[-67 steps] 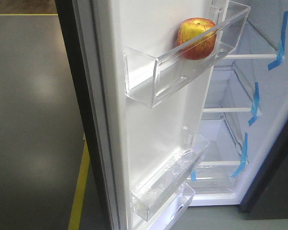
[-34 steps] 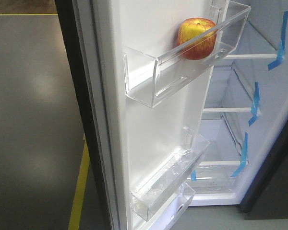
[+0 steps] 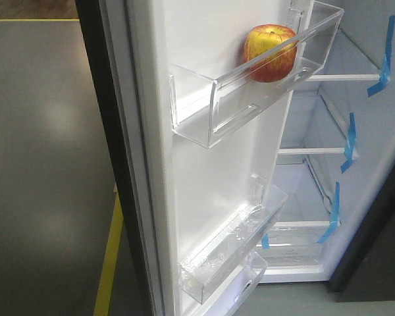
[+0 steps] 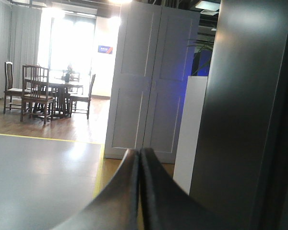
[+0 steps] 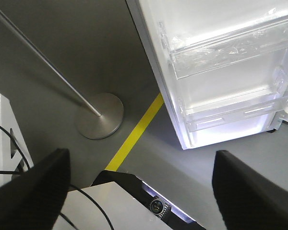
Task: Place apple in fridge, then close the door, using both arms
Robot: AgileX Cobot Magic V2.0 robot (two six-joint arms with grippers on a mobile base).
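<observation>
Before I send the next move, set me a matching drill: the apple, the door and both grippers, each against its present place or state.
Things:
1. apple
2. door
3. left gripper
4. right gripper

Place or state:
A. spread wide apart
B. swung open, white liner showing
C. resting in the upper door bin
D. closed tight

Pairs: 1-C, 2-B, 3-D, 4-A

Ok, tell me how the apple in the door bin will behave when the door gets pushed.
Round and glossy, the apple could roll along the bin. The bin's clear front wall likely keeps it in.
</observation>
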